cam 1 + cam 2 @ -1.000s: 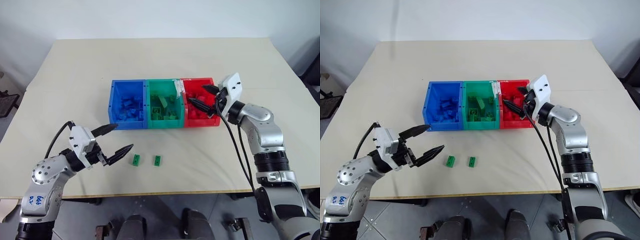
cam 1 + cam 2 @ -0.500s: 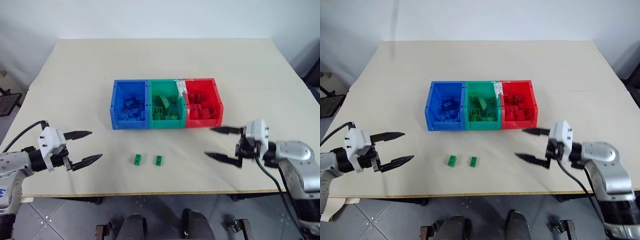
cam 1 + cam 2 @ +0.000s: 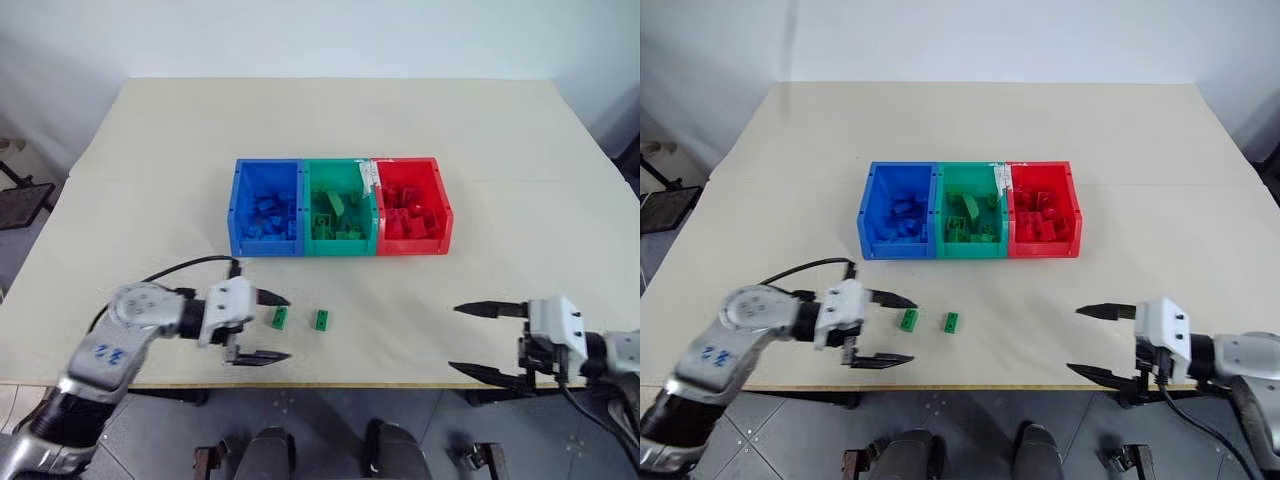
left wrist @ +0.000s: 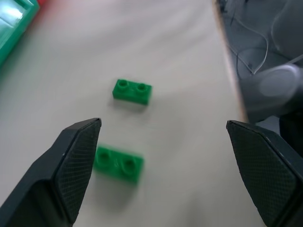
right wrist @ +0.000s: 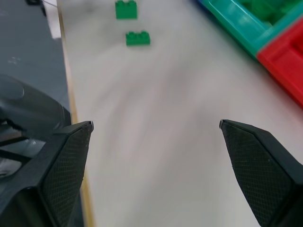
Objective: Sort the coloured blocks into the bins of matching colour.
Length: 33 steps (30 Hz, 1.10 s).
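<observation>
Risk is that the wide-open left gripper (image 3: 268,327), just beside the nearer green block (image 3: 280,318) on the table (image 3: 150,150), pushes it against the second green block (image 3: 320,320), while the open, empty right gripper (image 3: 482,340) waits far away.

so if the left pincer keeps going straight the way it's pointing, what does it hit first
Most likely the nearer small green studded plastic brick, which lies on the table just ahead of the open left pincer, close to one fingertip. The second green studded brick lies farther along the same line. Depth is hard to judge, so it might pass just above.
</observation>
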Motion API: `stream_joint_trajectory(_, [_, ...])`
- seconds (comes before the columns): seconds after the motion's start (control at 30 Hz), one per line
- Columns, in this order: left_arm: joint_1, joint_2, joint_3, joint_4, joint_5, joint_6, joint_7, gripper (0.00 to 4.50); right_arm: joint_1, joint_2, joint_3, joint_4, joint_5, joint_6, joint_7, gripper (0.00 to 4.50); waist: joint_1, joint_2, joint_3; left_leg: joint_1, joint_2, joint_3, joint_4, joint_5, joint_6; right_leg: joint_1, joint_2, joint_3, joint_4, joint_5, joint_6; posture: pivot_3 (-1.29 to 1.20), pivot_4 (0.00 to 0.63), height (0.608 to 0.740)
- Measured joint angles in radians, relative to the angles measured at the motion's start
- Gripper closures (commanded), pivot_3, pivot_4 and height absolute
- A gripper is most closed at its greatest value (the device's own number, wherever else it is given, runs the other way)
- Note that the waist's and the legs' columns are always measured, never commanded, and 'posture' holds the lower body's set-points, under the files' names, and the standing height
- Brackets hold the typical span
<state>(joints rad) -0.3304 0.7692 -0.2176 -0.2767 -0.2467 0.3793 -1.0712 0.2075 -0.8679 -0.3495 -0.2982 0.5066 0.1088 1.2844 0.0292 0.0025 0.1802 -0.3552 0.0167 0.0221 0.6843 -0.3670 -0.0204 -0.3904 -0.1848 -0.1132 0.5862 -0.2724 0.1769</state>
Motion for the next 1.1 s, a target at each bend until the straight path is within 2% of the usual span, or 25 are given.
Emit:
stream_joint_trajectory(0.17, [-0.153, -0.096, -0.148, 0.037, 0.125, 0.093, 0.056, 0.0, 0.085, 0.008, -0.034, -0.108, 0.013, 0.025, -0.052, 0.03, -0.003, 0.0, 0.0, 0.0, 0.0, 0.001, 0.0, 0.0, 0.0, 0.0, 0.0, 0.001, 0.0, 0.0, 0.0, 0.0, 0.15, 0.74])
stream_joint_trajectory(0.33, [-0.208, -0.141, -0.196, 0.11, 0.171, 0.096, 0.062, 0.0, 0.117, 0.02, -0.044, -0.171, 0.014, 0.047, -0.103, 0.03, -0.001, 0.0, 0.0, 0.0, 0.0, 0.001, 0.0, 0.0, 0.0, 0.0, 0.0, 0.001, -0.001, 0.0, 0.0, 0.0, 0.15, 0.74])
stream_joint_trajectory(0.43, [-0.23, -0.133, -0.22, 0.117, 0.179, 0.088, 0.037, 0.61, 0.124, 0.02, -0.047, -0.194, 0.014, 0.053, -0.122, 0.0, 0.0, 0.0, 0.0, 0.0, 0.0, 0.0, 0.001, 0.0, 0.0, 0.0, 0.0, 0.001, -0.001, 0.0, 0.0, 0.0, 0.15, 0.74])
stream_joint_trajectory(0.7, [-0.233, -0.158, -0.233, 0.127, 0.196, 0.073, 0.031, 3.02, 0.132, 0.02, -0.048, -0.207, 0.014, 0.065, -0.145, 0.0, 0.006, 0.0, 0.0, 0.001, 0.0, 0.0, 0.003, 0.0, 0.001, 0.003, 0.0, 0.001, -0.001, 0.0, 0.0, 0.0, 0.15, 0.74])
stream_joint_trajectory(0.83, [-0.222, -0.172, -0.228, 0.124, 0.201, 0.067, 0.056, 3.06, 0.13, 0.023, -0.048, -0.208, 0.015, 0.067, -0.161, 0.0, 0.017, 0.0, 0.0, 0.002, 0.0, 0.0, 0.004, 0.0, 0.001, 0.004, 0.0, 0.001, -0.002, 0.0, 0.0, 0.0, 0.15, 0.74])
stream_joint_trajectory(0.97, [-0.217, -0.21, -0.171, 0.147, 0.205, 0.065, 0.126, 3.06, 0.127, 0.075, -0.051, -0.226, 0.052, 0.099, -0.226, 0.0, 0.023, 0.0, 0.0, 0.001, 0.0, 0.0, 0.006, 0.0, 0.002, 0.004, 0.0, 0.001, -0.002, 0.0, 0.0, 0.0, 0.15, 0.74])
stream_joint_trajectory(1.03, [-0.238, -0.254, -0.133, 0.175, 0.202, 0.054, 0.175, 3.06, 0.114, 0.101, -0.053, -0.245, 0.074, 0.121, -0.276, 0.0, 0.024, 0.0, 0.0, 0.0, 0.0, 0.0, 0.007, -0.001, 0.002, 0.004, 0.0, 0.001, -0.002, 0.0, 0.0, 0.0, 0.15, 0.74])
stream_joint_trajectory(1.1, [-0.281, -0.342, -0.058, 0.222, 0.19, 0.03, 0.256, 3.06, 0.081, 0.148, -0.062, -0.254, 0.088, 0.138, -0.347, 0.0, 0.028, -0.001, 0.0, -0.001, 0.0, -0.001, 0.009, -0.001, 0.002, 0.004, 0.0, 0.0, -0.002, 0.0, 0.0, 0.0, 0.15, 0.74])
